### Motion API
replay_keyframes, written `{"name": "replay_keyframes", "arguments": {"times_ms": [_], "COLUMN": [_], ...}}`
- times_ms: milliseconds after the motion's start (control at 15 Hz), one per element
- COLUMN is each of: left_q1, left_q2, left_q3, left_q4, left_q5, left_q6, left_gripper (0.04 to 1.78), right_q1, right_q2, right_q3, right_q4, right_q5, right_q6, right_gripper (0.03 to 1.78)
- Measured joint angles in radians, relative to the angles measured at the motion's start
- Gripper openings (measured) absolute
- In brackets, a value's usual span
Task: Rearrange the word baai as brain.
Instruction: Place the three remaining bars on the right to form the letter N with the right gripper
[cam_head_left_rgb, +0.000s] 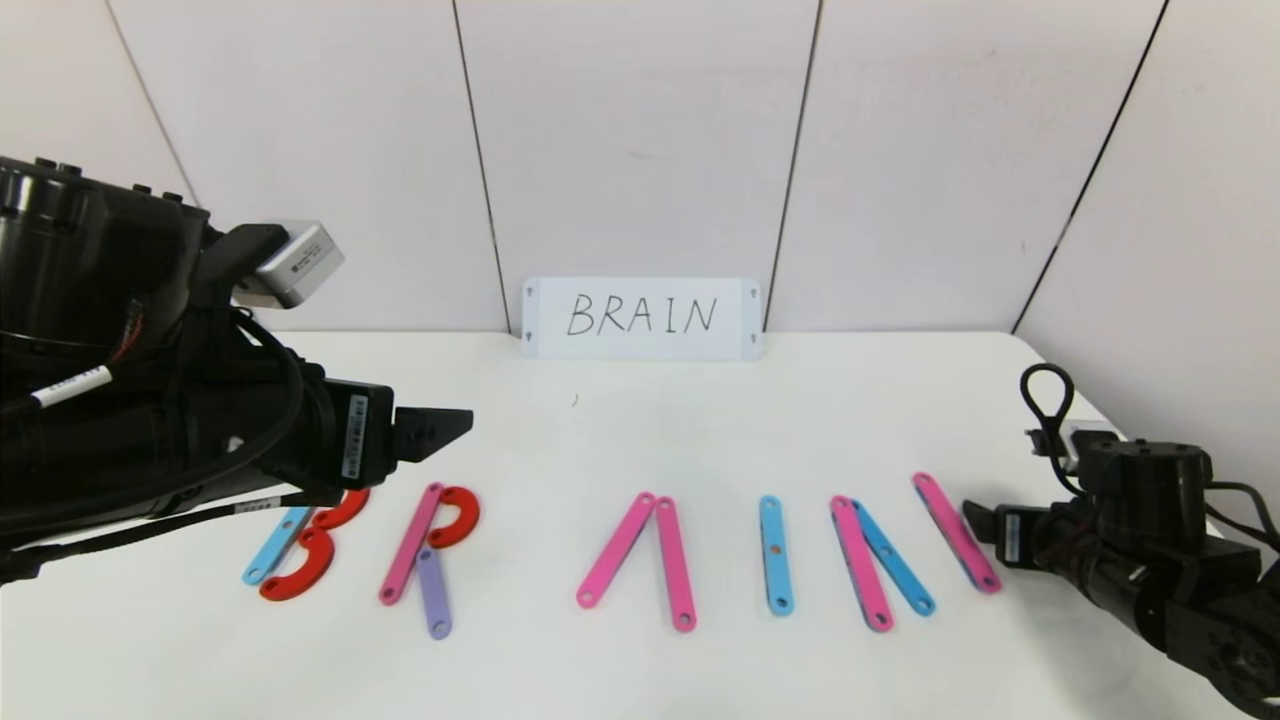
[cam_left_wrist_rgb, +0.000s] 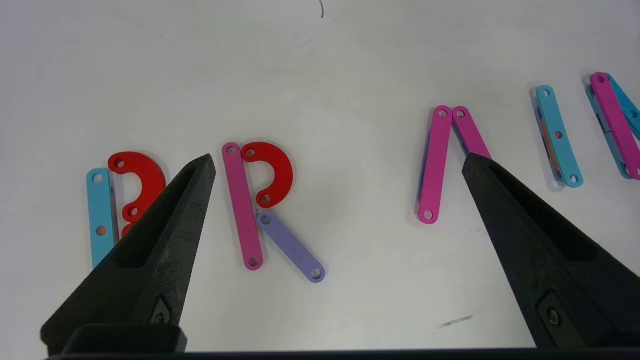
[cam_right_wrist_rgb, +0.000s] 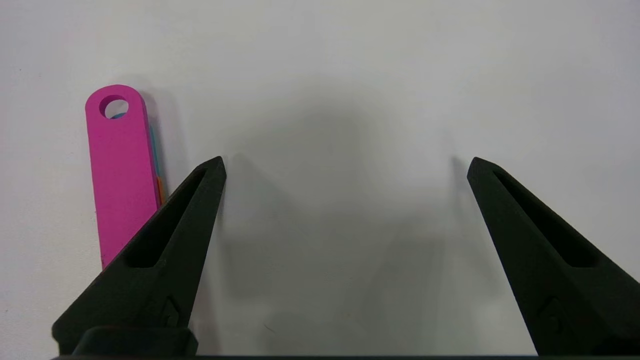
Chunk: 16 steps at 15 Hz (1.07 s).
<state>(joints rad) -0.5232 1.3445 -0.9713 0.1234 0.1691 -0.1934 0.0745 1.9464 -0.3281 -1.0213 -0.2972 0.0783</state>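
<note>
**Letters laid out as BRAIN, both jaws wide and empty**

The white table (cam_head_left_rgb: 640, 430) carries the whole row of flat plastic letters, laid in a line facing the robot so that it can be read against the white card handwritten BRAIN (cam_head_left_rgb: 641, 318), which is propped at the wall behind as a model.

The left gripper (cam_left_wrist_rgb: 337, 165) is held above the row with its jaws spread wide and nothing between them. Framed in their gap is the R, built from a pink straight strip (cam_left_wrist_rgb: 242, 206), a red C-shaped curve (cam_left_wrist_rgb: 272, 172) and a purple straight strip (cam_left_wrist_rgb: 292, 246) as the slanted leg. Just outside one jaw lies the B, a blue strip (cam_left_wrist_rgb: 100, 215) with red curves (cam_left_wrist_rgb: 142, 182) partly hidden by that jaw; at the other jaw the pink A (cam_left_wrist_rgb: 440, 160) is crossed by the jaw tip.

The right gripper (cam_right_wrist_rgb: 345, 165) is low beside the far end of the row, jaws likewise fully apart and empty, with only bare table between them. The last pink strip (cam_right_wrist_rgb: 122, 175) of the N lies just outside one jaw, stacked on a blue piece whose edge shows beneath.

The single blue I (cam_head_left_rgb: 775, 555) lies between A and N. The spelling is judged essentially complete, though no crossbar is seen on the A.
</note>
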Motion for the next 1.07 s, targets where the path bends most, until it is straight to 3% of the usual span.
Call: {"name": "replay_keyframes", "arguments": {"times_ms": [733, 1067], "left_q1": [0.0, 0.0], "left_q2": [0.0, -0.004], "left_q3": [-0.001, -0.001], "left_q4": [0.0, 0.0], "left_q5": [0.0, 0.0], "left_q6": [0.0, 0.0], "left_gripper": [1.73, 1.73], "right_q1": [0.067, 0.068], "right_q2": [-0.025, -0.009], "right_q3": [0.038, 0.014], "right_q4": [0.006, 0.006], "right_q5": [-0.01, -0.012], "right_q6": [0.004, 0.004], "right_gripper": [1.69, 1.69]}}
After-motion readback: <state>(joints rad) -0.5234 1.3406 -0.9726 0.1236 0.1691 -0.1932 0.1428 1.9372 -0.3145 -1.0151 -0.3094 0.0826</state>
